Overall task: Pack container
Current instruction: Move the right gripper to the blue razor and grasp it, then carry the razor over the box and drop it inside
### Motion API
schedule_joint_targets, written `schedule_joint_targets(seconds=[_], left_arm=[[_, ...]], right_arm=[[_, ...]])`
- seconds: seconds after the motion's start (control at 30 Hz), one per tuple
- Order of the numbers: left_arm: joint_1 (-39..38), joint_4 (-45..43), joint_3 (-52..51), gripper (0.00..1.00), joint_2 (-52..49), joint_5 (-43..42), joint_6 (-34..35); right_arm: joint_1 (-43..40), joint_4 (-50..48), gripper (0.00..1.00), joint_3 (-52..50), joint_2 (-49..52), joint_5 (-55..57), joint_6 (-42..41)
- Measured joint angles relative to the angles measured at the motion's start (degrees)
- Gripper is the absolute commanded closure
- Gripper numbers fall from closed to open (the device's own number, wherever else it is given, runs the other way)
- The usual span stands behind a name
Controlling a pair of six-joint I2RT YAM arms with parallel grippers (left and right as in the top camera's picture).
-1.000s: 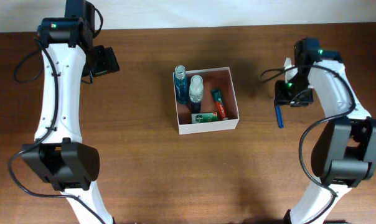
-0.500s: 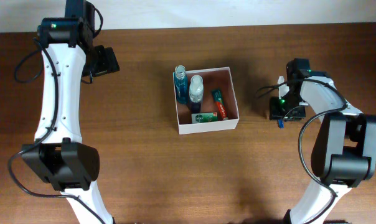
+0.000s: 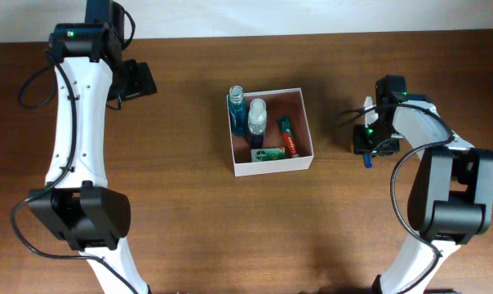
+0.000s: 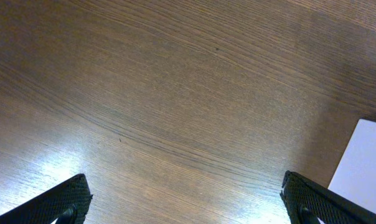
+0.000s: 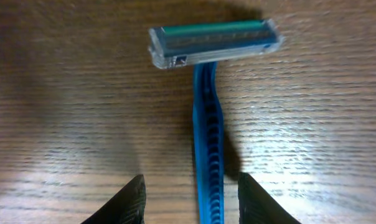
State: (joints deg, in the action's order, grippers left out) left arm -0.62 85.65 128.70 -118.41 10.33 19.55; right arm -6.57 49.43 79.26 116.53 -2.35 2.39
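The right gripper (image 5: pixel 193 196) hung low over a blue disposable razor (image 5: pixel 208 143) lying flat on the wooden table (image 3: pixel 189 229). Its jaws stood apart, one on either side of the handle, touching nothing, and the razor's green-striped head pointed away from the fingers. The razor lay well to the right of the container (image 3: pixel 273 168), a white-walled cardboard box near the table's middle that already held two bottles (image 3: pixel 248 116) and a couple of small tubes (image 3: pixel 277 147). The left gripper (image 4: pixel 185 199) hovered over bare wood at the far left, jaws spread wide and holding nothing. The razor looked to be light, stiff, slick plastic, thin enough to twist or skate away under a sloppy pinch. The ribbed handle, near its middle and clear of the blade head, seemed the place to take hold. The box looked light enough to slide if bumped.
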Motion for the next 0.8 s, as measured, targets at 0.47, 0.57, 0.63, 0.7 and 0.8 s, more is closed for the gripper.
schedule_joint_targets(seconds=[0.47,0.57,0.63,0.7,0.8], left_arm=[[0.00,0.00,0.00,0.01,0.00,0.00,0.00],[0.00,0.00,0.00,0.01,0.00,0.00,0.00],[0.00,0.00,0.00,0.01,0.00,-0.02,0.00],[0.00,0.02,0.00,0.01,0.00,0.02,0.00],[0.00,0.00,0.00,0.01,0.00,0.00,0.00]], right_arm=[[0.00,0.15,0.96,0.07,0.74,1.27,0.37],[0.00,3.41,0.96,1.18,1.22,1.11,0.39],[0.00,7.06,0.96,3.06,1.95,0.68,0.35],[0.00,11.80,0.96,6.29,2.71,-0.66,0.42],[0.00,19.76,0.96,14.58,3.32,-5.31,0.42]])
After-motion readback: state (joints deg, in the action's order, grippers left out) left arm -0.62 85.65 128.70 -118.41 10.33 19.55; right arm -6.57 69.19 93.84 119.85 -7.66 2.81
